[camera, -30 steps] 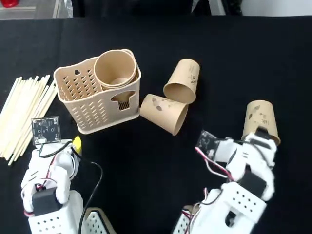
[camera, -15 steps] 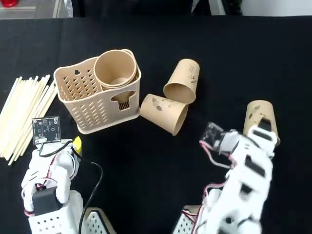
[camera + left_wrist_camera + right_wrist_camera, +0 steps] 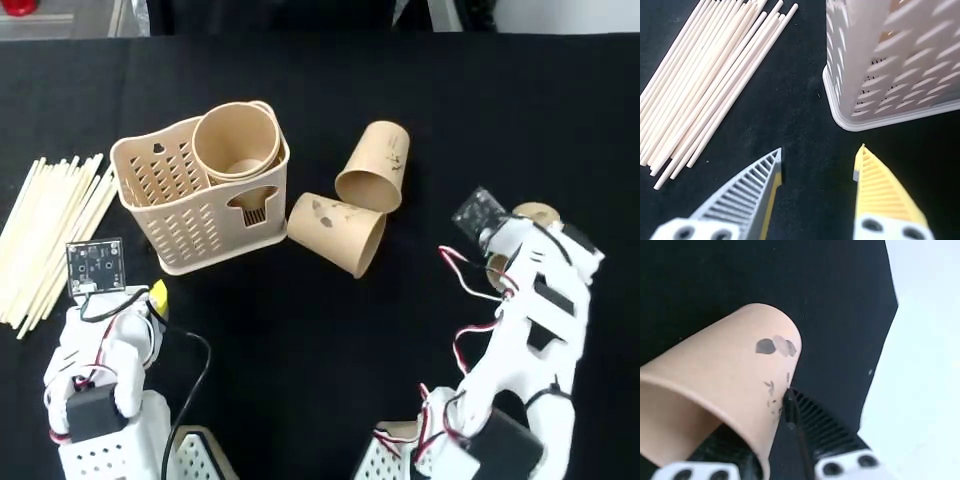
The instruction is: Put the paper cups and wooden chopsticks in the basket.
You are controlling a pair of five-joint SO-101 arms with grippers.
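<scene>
Right hand [image 3: 518,245] is at 3 o'clock in the high view, and it pinches a brown paper cup [image 3: 540,213]. Two more paper cups lie on their sides on the black bench [image 3: 450,100] near the middle. One [image 3: 375,165] is at about 1 o'clock and the other [image 3: 335,232] is just beside it. The beige plastic basket [image 3: 185,215] stands at 10 o'clock. It has stacked paper cups [image 3: 237,140] inside, at the end away from the pale wooden chopsticks [image 3: 50,235]. Those lie in a bunch at 9 o'clock. The left hand [image 3: 140,297] is at 7 o'clock, near the basket.

From the left wrist, the grey finger [image 3: 755,185] and yellow finger [image 3: 880,185] are spread wide with nothing between them. They are over bare bench, between the chopsticks and the basket's corner.

From the right wrist, the held cup is squeezed by black fingers [image 3: 815,415], one on each side of its wall.
</scene>
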